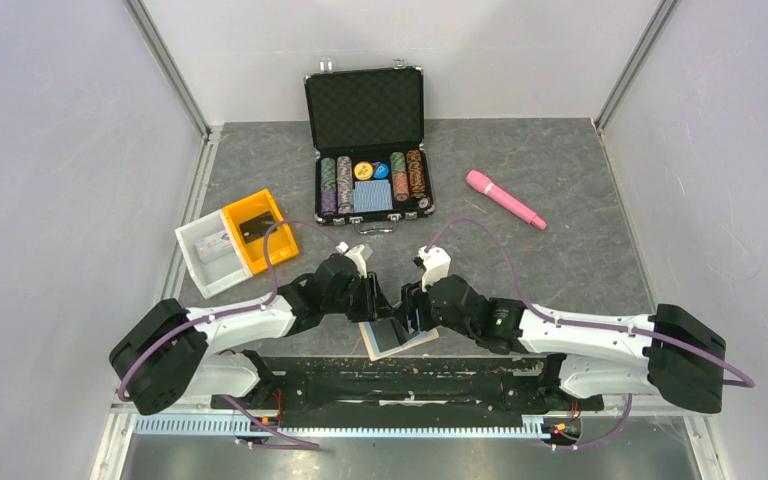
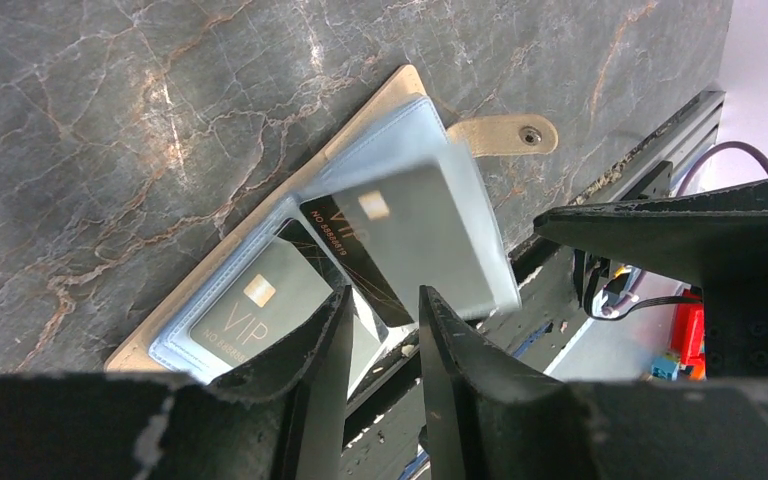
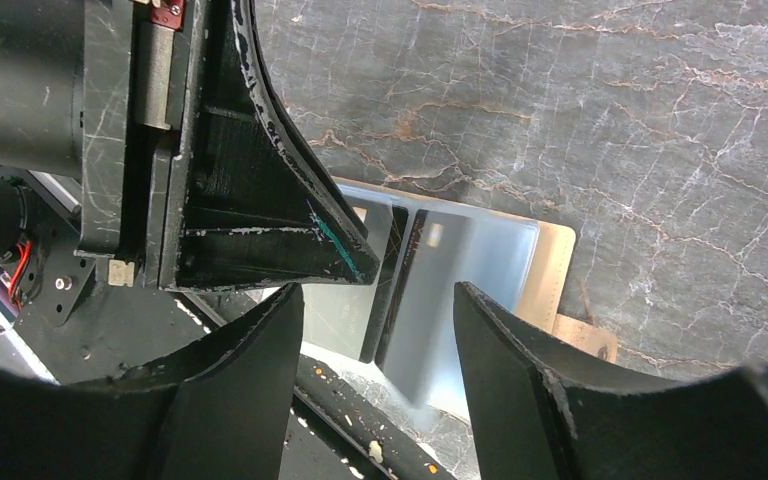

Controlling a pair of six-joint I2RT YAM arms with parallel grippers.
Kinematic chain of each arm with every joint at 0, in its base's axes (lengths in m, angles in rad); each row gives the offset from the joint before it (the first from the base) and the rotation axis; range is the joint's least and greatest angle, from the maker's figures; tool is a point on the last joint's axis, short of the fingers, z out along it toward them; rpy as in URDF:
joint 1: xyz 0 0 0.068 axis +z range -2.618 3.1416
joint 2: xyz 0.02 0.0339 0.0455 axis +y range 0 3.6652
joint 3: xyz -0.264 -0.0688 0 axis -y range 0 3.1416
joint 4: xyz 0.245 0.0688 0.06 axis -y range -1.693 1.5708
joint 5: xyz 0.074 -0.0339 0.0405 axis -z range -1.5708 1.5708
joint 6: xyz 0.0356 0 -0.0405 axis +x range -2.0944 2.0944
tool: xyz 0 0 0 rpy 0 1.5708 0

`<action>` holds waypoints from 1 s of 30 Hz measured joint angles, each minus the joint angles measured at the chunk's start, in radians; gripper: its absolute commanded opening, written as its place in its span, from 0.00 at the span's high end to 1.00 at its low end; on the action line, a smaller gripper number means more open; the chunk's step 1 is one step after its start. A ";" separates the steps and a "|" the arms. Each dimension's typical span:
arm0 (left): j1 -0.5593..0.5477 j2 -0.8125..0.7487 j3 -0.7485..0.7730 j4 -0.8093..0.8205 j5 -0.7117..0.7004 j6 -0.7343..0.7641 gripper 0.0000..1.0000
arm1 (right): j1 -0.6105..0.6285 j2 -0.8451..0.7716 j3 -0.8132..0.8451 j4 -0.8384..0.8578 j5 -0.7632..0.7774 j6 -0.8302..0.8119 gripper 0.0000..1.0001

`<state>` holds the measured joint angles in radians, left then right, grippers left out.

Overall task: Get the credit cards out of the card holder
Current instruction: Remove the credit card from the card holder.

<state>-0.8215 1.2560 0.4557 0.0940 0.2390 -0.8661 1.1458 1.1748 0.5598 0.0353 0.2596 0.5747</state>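
Observation:
The tan card holder [image 1: 400, 342] lies open at the table's near edge, between my two grippers. In the left wrist view its blue-grey panels [image 2: 400, 130] hold a grey VIP card [image 2: 260, 300] and a black VIP card [image 2: 345, 245]. One clear sleeve with a grey chip card [image 2: 420, 225] is lifted and blurred. My left gripper [image 2: 385, 295] is partly open over the black card's lower corner, its left finger [image 2: 320, 340] over the left panel. My right gripper [image 3: 378, 290] is partly open, and the raised sleeve [image 3: 460, 270] stands between its fingers. Both grippers [image 1: 385, 310] [image 1: 412, 315] nearly touch.
An open black poker-chip case [image 1: 370, 140] stands at the back. A pink pen-like thing [image 1: 505, 198] lies back right. An orange bin [image 1: 250, 230] and a white bin [image 1: 210, 255] sit at the left. The black front rail [image 1: 390, 375] runs right below the holder.

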 measured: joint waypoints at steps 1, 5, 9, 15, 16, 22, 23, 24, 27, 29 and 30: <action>0.000 0.000 0.000 0.001 0.000 -0.001 0.62 | 0.000 0.000 0.000 0.000 0.000 -0.002 0.41; 0.000 0.000 0.000 0.003 -0.001 -0.011 0.62 | 0.000 0.000 0.000 -0.001 0.000 -0.010 0.43; 0.000 0.000 0.006 -0.017 -0.023 -0.013 0.62 | 0.000 0.000 0.000 0.000 0.000 -0.019 0.47; 0.000 -0.020 0.010 -0.073 -0.072 -0.013 0.62 | 0.000 0.034 0.001 0.004 -0.010 -0.026 0.51; 0.000 -0.027 0.009 -0.078 -0.078 -0.013 0.62 | 0.000 0.045 0.001 0.006 -0.012 -0.026 0.52; 0.000 -0.062 -0.024 -0.068 -0.078 -0.021 0.61 | -0.013 0.104 0.000 0.011 -0.037 -0.026 0.57; 0.000 -0.062 -0.030 -0.064 -0.076 -0.023 0.61 | -0.022 0.106 0.000 0.014 -0.046 -0.026 0.58; 0.000 -0.062 -0.035 -0.059 -0.074 -0.026 0.61 | -0.032 0.106 -0.002 0.020 -0.053 -0.026 0.59; 0.000 -0.059 -0.040 -0.043 -0.071 -0.035 0.61 | -0.079 0.106 -0.013 0.051 -0.082 -0.026 0.63; 0.000 -0.054 -0.040 -0.024 -0.069 -0.036 0.60 | -0.110 0.106 -0.032 0.078 -0.110 -0.022 0.64; 0.000 -0.050 -0.040 -0.014 -0.068 -0.038 0.59 | -0.124 0.106 -0.045 0.092 -0.124 -0.018 0.64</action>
<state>-0.8215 1.2057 0.4152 0.0803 0.1711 -0.9039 1.0222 1.2804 0.5152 0.1268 0.1352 0.5571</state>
